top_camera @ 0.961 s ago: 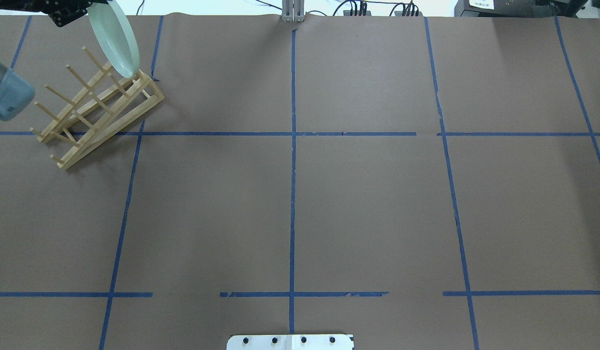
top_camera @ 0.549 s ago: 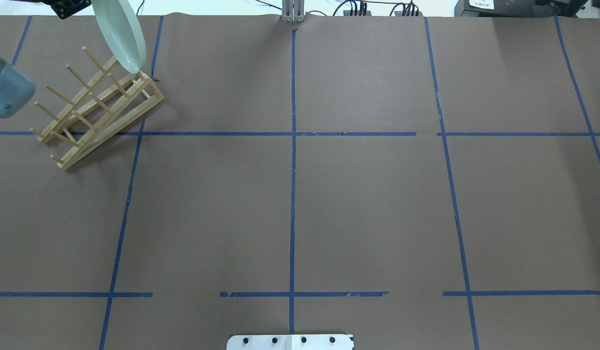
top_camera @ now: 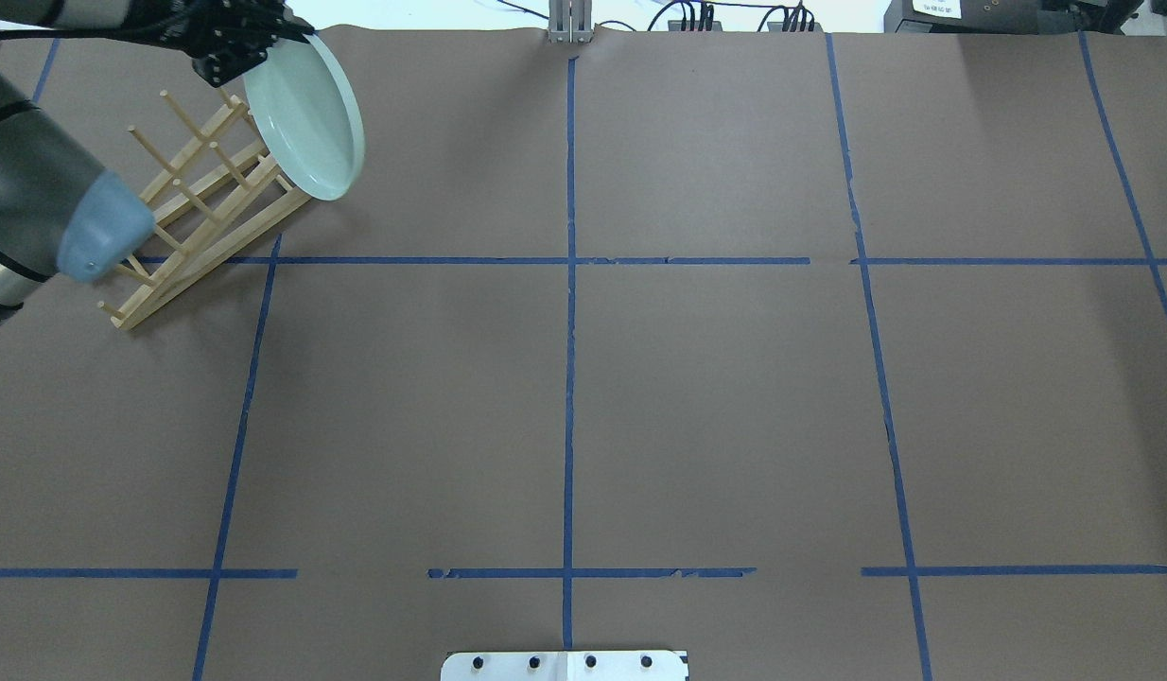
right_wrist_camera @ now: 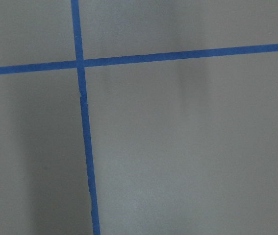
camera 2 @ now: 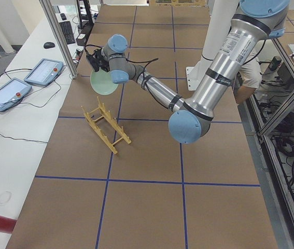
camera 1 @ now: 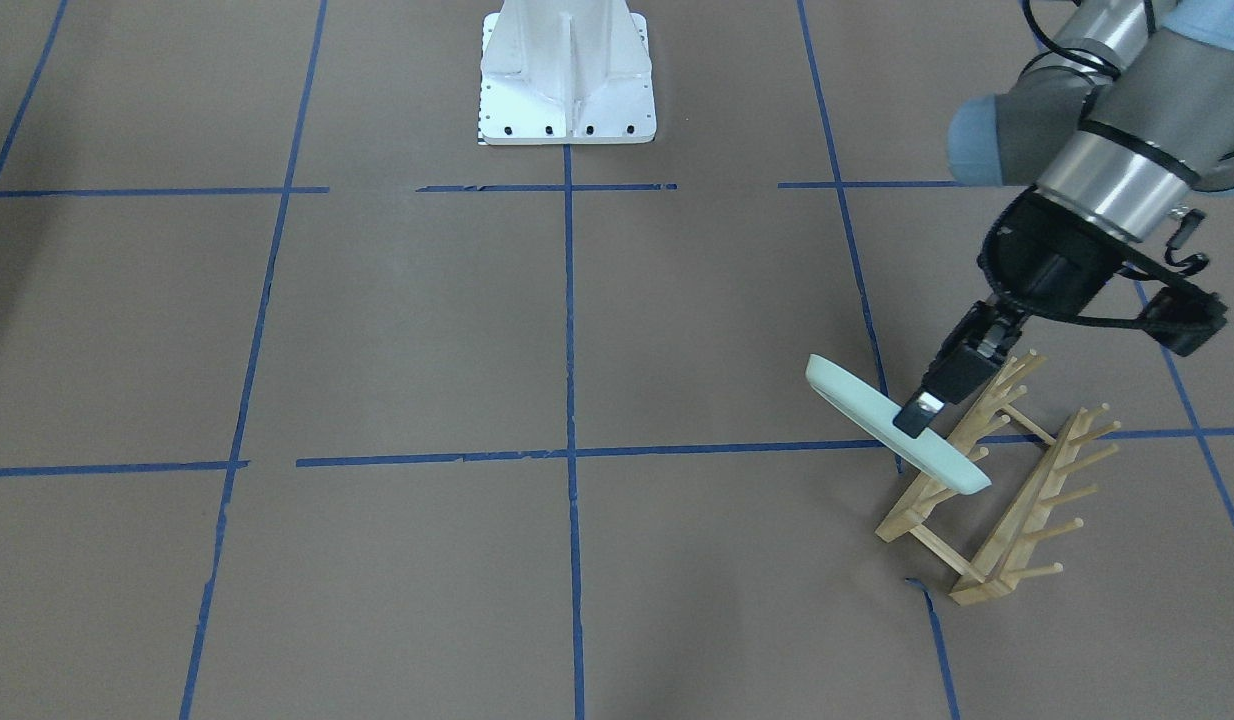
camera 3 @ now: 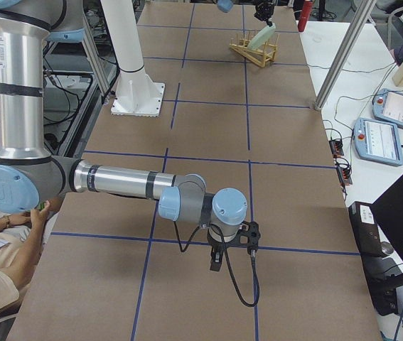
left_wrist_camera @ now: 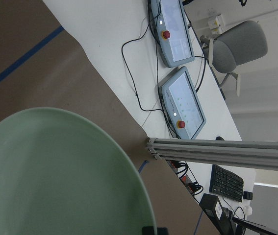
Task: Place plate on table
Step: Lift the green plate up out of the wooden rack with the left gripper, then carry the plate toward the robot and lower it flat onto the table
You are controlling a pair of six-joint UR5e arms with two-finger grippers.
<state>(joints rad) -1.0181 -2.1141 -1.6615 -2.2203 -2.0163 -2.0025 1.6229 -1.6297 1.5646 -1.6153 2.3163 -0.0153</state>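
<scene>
Now the left gripper point(camera 1: 915, 415) is clamped on the rim of the plate point(camera 1: 857, 402), which hangs tilted from its fingers, in the air above the table point(camera 1: 677, 330). The wooden rack point(camera 1: 1007, 500) stands just below the hand. The right gripper point(camera 3: 216, 260) hovers low over the table, well apart; its fingers are spread.

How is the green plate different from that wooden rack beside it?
The plate is round, glossy and mint green; the rack is a long wooden frame of pegs. The plate hangs tilted in the left claw, above the table; the rack stands on it. Both are near one table corner.
</scene>
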